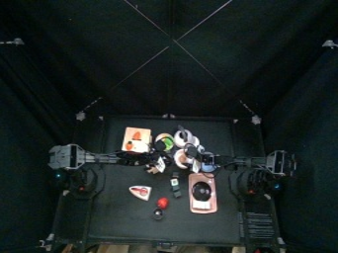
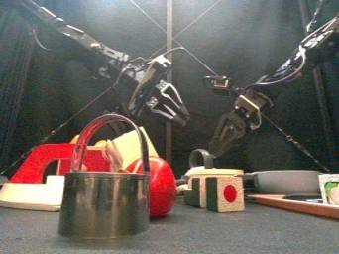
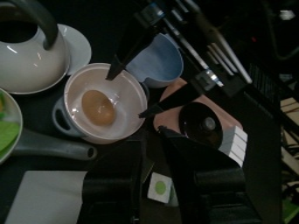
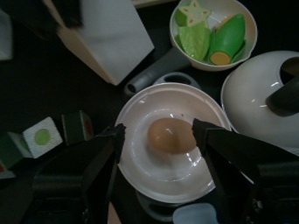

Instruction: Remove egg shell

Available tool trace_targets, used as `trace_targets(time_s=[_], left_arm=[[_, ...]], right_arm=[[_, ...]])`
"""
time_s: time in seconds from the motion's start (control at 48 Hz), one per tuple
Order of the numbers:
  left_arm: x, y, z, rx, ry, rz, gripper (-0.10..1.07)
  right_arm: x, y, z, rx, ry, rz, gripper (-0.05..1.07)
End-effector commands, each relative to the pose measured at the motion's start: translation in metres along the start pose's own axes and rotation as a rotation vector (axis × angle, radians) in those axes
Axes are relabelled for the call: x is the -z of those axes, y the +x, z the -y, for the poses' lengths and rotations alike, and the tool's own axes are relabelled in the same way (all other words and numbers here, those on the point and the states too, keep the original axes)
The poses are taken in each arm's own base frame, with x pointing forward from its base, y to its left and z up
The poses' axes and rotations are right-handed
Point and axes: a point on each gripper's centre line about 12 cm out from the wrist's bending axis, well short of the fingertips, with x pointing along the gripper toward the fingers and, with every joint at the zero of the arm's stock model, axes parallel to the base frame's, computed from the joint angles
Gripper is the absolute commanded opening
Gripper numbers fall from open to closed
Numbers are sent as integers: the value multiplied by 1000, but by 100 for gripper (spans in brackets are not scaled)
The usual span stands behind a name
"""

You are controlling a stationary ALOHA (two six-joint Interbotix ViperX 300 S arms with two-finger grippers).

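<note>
Here my right gripper [image 4: 163,140] hangs wide open, empty, over the egg [image 4: 167,136] in its white bowl [image 4: 140,166]; kettle [image 4: 267,83] and greens bowl [image 4: 212,32] crowd close.

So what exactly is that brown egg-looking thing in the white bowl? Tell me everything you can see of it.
The egg is a small, rounded, tan-brown object with a smooth, slightly glossy surface, lying at the bottom of a white bowl near its middle. It rests on the bowl floor alone; nothing else touches it. I cannot tell whether its shell is cracked. The right gripper hangs above it with jaws open on either side, not gripping it. The left gripper hovers open over the same bowl.
</note>
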Motion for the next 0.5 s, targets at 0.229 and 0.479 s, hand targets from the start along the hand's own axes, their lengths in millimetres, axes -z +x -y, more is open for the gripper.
trace_targets(time_s=[0.229, 0.479], left_arm=[[1, -27, 4, 25, 21, 137, 63], [10, -35, -2, 14, 0, 143, 63]], right_arm=[[-4, 10, 10, 114, -188, -138, 94], [-12, 8, 12, 131, -251, -112, 94]])
